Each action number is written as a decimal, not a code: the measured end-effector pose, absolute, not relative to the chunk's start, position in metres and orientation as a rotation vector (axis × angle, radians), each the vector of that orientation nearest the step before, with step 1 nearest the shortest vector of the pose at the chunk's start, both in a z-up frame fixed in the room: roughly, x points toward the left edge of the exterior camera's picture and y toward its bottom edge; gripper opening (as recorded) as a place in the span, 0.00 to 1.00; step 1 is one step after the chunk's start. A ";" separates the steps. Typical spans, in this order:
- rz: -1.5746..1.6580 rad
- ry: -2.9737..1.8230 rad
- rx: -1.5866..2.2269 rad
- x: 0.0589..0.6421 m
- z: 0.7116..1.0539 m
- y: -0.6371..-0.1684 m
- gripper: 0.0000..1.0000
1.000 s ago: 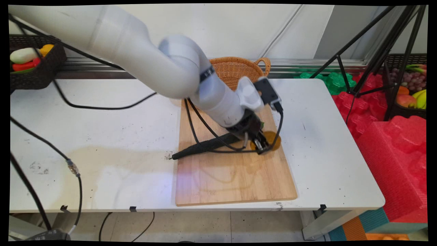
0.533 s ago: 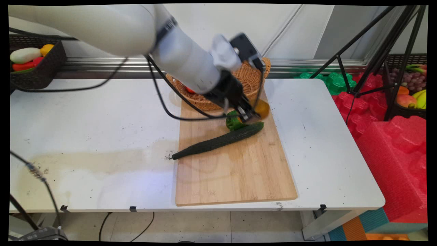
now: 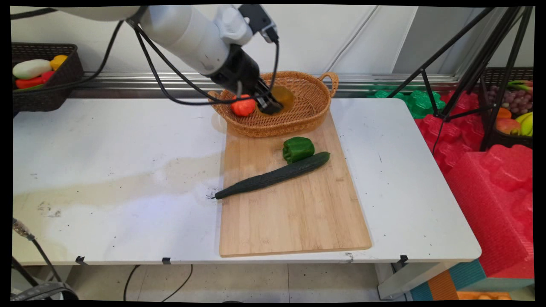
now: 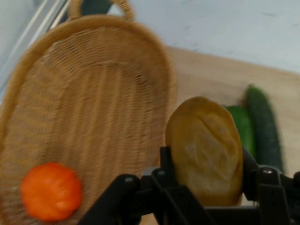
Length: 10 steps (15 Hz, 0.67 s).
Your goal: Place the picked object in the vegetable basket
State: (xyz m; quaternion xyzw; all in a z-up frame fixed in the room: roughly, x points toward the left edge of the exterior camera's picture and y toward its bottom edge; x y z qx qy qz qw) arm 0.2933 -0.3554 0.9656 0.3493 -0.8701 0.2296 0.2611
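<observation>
Since a second ago gripper [image 3: 273,103] lifted off the cutting board [image 3: 294,213] and swung up-left; now it hangs over the wicker basket [image 3: 313,115], carrying the potato [image 3: 282,96] with it. Fingers [image 4: 167,161] clamped on the potato's two sides, so it's held clear above the basket floor, not resting on anything. Potato is an oval, brown-yellow; in the hand view its long axis runs straight out along the fingers, far end pointing away from the hand toward the board edge. Orange-red tomato-like fruit [image 3: 243,105] lies in the basket just beside the fingers, on the arm's side, apart from the potato. Green bell pepper [image 3: 298,149] and cucumber [image 3: 273,175] sit on the board beyond the basket rim, touching or nearly so, well apart from the fingers. Board lies on the white worktop [image 3: 106,162], its far end under the basket.
</observation>
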 end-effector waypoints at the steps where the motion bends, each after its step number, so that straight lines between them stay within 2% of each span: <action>1: 0.635 -2.360 0.964 0.303 0.965 -0.362 0.00; 10: 0.652 -2.428 1.015 0.341 0.941 -0.417 0.00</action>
